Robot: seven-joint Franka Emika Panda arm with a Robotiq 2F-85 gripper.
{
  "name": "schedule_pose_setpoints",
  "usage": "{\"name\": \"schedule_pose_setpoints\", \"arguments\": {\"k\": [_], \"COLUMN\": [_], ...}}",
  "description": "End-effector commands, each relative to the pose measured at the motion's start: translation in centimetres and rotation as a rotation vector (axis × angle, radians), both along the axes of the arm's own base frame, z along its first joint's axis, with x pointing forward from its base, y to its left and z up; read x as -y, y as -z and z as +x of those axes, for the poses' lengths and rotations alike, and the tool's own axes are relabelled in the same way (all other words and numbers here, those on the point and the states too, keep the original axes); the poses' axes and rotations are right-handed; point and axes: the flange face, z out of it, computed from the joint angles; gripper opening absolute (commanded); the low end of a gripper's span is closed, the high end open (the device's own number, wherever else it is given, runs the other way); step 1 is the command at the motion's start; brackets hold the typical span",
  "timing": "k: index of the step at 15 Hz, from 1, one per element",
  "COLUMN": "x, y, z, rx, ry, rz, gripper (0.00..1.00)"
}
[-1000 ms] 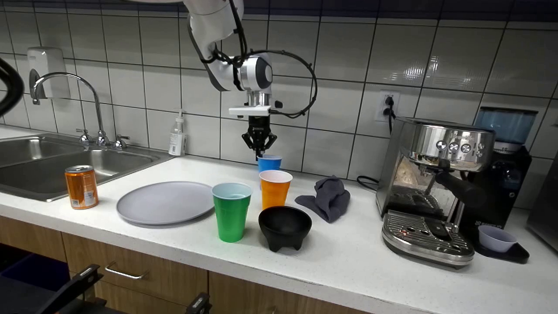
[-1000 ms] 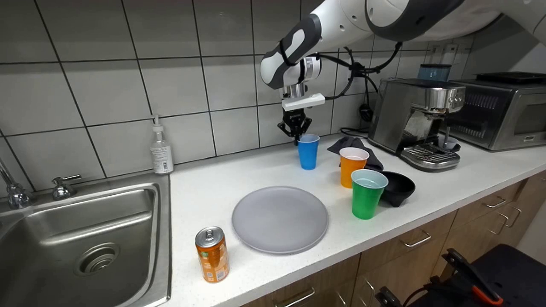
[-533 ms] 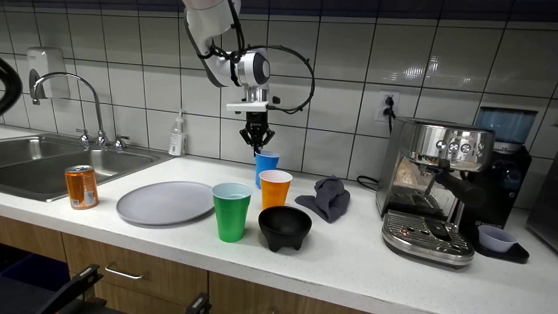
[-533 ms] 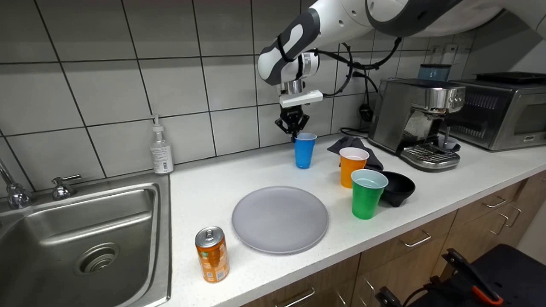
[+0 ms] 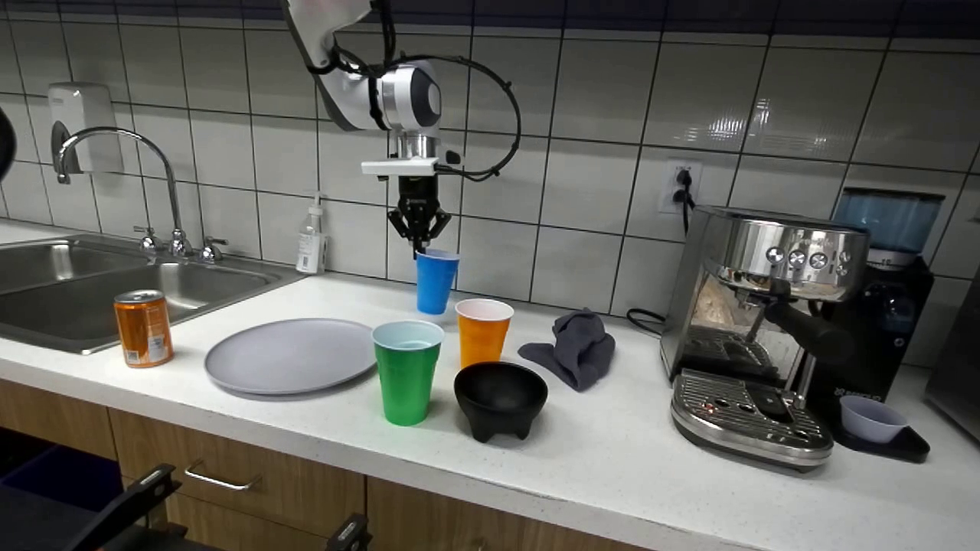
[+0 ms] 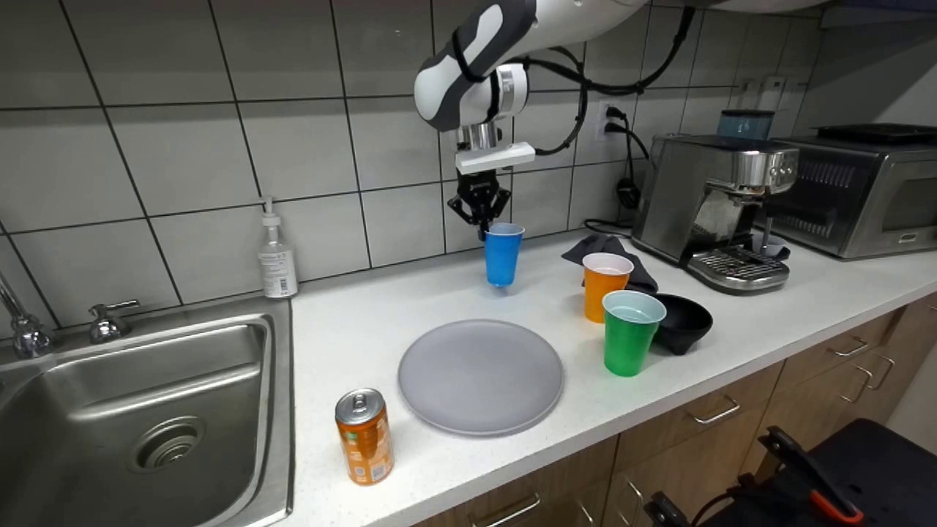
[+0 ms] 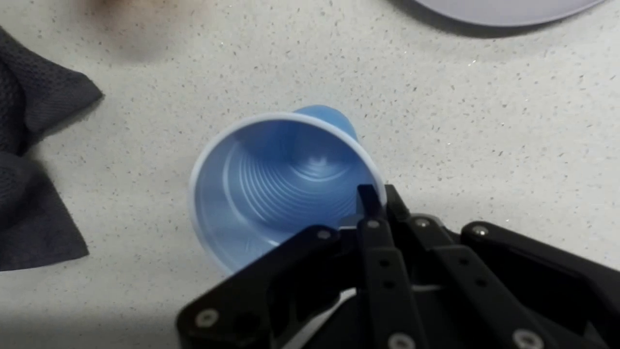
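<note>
My gripper [image 5: 419, 249] is shut on the rim of a blue cup [image 5: 437, 282], near the tiled wall. In the wrist view one finger of the gripper [image 7: 382, 196] is inside the cup [image 7: 290, 189] and one is outside, with the rim pinched between. The blue cup hangs slightly tilted a little above the counter, also in an exterior view [image 6: 503, 256]. It looks empty inside. An orange cup [image 5: 483, 337] and a green cup [image 5: 406, 375] stand upright nearer the counter's front edge. A black footed bowl [image 5: 500, 402] sits beside them.
A grey plate [image 6: 481, 377] lies on the counter, with an orange can [image 6: 365, 439] near the sink [image 6: 275, 410]. A dark cloth [image 5: 574, 348] lies left of an espresso machine [image 5: 754, 337]. A pump bottle [image 6: 277, 252] stands by the wall.
My gripper and the blue cup have moved left and up in both exterior views. The cup has risen off the counter and come out from behind the orange cup. Other objects have not moved.
</note>
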Motion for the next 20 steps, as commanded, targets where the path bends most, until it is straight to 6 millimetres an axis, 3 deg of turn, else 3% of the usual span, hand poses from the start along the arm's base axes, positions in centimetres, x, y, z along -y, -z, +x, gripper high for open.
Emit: {"name": "schedule_pose_setpoints", "arguments": {"k": [1, 20], "x": [-2.4, -10.9], "y": [-1.3, -3.6], "z": [-2.9, -12.3], "rx": [-0.008, -0.015], "ry": [-0.008, -0.115], "rz": [-0.001, -0.003], "gripper": [0.01, 0.01]}}
